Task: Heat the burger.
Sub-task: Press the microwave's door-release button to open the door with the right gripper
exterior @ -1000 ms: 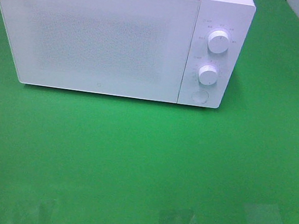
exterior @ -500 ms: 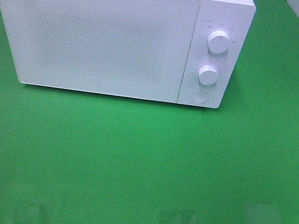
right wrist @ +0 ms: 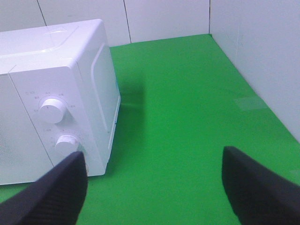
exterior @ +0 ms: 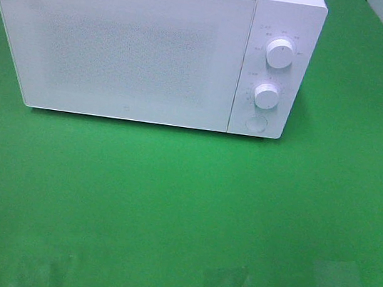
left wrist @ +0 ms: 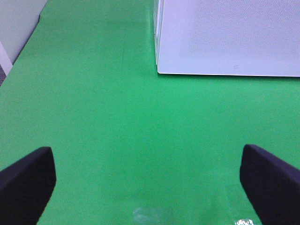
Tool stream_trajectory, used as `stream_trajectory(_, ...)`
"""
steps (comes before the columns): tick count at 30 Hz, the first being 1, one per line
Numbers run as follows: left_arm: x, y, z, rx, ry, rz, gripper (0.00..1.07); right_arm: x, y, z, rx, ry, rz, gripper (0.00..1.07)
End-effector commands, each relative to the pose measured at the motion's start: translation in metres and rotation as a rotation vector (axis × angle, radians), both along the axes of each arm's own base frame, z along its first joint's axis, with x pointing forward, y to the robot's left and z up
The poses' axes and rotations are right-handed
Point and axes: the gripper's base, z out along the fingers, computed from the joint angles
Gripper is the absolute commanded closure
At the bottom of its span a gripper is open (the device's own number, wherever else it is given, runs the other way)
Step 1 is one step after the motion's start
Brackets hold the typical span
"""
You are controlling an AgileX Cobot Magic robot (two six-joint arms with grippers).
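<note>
Glossy white microwave (exterior: 140, 49), glossy green tabletop (exterior: 168, 205)

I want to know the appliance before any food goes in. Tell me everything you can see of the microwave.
The microwave is a white, glossy, boxy unit standing upright on the green table, towards its far side. Its door is shut, and a speckled window fills most of the front. The control panel on the right of the front carries an upper knob, a lower knob and a round button beneath them. Nothing but the table touches it.

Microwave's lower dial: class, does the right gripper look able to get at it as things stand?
Probably yes: the right gripper is open, the lower dial faces it, and nothing lies between.
</note>
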Motion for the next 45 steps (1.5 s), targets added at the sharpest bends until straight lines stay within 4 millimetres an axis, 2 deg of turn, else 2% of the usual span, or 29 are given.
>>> stream_trajectory(1,-0.002,0.0,0.0,0.0,-0.012,0.002,0.07,0.011,0.001,0.0,0.019,-0.029,0.003,0.32)
stream_trajectory(2,-0.002,0.0,0.0,0.0,-0.012,0.002,0.07,0.022,0.002,-0.002,0.031,-0.03,0.008,0.32)
stream_trajectory(5,-0.002,0.0,0.0,0.0,-0.012,0.002,0.07,0.027,0.002,-0.002,0.036,-0.032,0.01,0.32)
stream_trajectory(6,-0.002,0.0,0.0,0.0,-0.012,0.002,0.07,0.037,0.003,-0.004,0.042,-0.04,0.016,0.32)
stream_trajectory(7,-0.002,0.0,0.0,0.0,-0.012,0.002,0.07,0.037,0.003,-0.004,0.042,-0.04,0.016,0.32)
stream_trajectory(8,-0.002,0.0,0.0,0.0,-0.012,0.002,0.07,0.048,0.004,-0.007,0.041,-0.053,0.025,0.32)
stream_trajectory(11,-0.002,0.0,0.0,0.0,-0.012,0.002,0.07,0.059,0.005,-0.008,0.045,-0.088,0.035,0.32)
stream_trajectory(13,-0.002,0.0,0.0,0.0,-0.012,0.002,0.07,0.078,0.007,-0.012,0.051,-0.141,0.052,0.32)
stream_trajectory(14,-0.002,0.0,0.0,0.0,-0.012,0.002,0.07,0.078,0.007,-0.012,0.051,-0.141,0.052,0.32)
stream_trajectory(15,-0.002,0.0,0.0,0.0,-0.012,0.002,0.07,0.087,0.008,-0.017,0.038,-0.159,0.06,0.32)
stream_trajectory(20,-0.002,0.0,0.0,0.0,-0.012,0.002,0.07,0.1,0.009,-0.024,0.008,-0.178,0.068,0.32)
stream_trajectory(22,-0.002,0.0,0.0,0.0,-0.012,0.002,0.07,0.107,0.009,-0.031,-0.013,-0.176,0.073,0.32)
stream_trajectory(24,-0.002,0.0,0.0,0.0,-0.012,0.002,0.07,0.12,0.006,-0.047,-0.025,-0.16,0.035,0.32)
stream_trajectory(25,-0.002,0.0,0.0,0.0,-0.012,0.002,0.07,0.12,0.006,-0.047,-0.025,-0.16,0.035,0.32)
stream_trajectory(28,-0.002,0.0,0.0,0.0,-0.012,0.002,0.07,0.123,0.013,-0.063,-0.048,-0.186,0.0,0.32)
stream_trajectory(31,-0.002,0.0,0.0,0.0,-0.012,0.002,0.07,0.123,0.016,-0.067,-0.056,-0.194,-0.006,0.32)
stream_trajectory(33,-0.002,0.0,0.0,0.0,-0.012,0.002,0.07,0.124,0.033,-0.08,-0.065,-0.184,-0.018,0.32)
stream_trajectory(34,-0.002,0.0,0.0,0.0,-0.012,0.002,0.07,0.124,0.033,-0.08,-0.065,-0.184,-0.018,0.32)
stream_trajectory(35,-0.002,0.0,0.0,0.0,-0.012,0.002,0.07,0.124,0.043,-0.086,-0.057,-0.181,-0.013,0.32)
stream_trajectory(36,-0.002,0.0,0.0,0.0,-0.012,0.002,0.07,0.124,0.043,-0.086,-0.057,-0.181,-0.013,0.32)
stream_trajectory(38,-0.002,0.0,0.0,0.0,-0.012,0.002,0.07,0.123,0.057,-0.093,-0.047,-0.179,0.011,0.32)
stream_trajectory(43,-0.002,0.0,0.0,0.0,-0.012,0.002,0.07,0.12,0.074,-0.103,-0.038,-0.17,0.029,0.32)
stream_trajectory(45,-0.002,0.0,0.0,0.0,-0.012,0.002,0.07,0.115,0.087,-0.11,-0.033,-0.151,0.04,0.32)
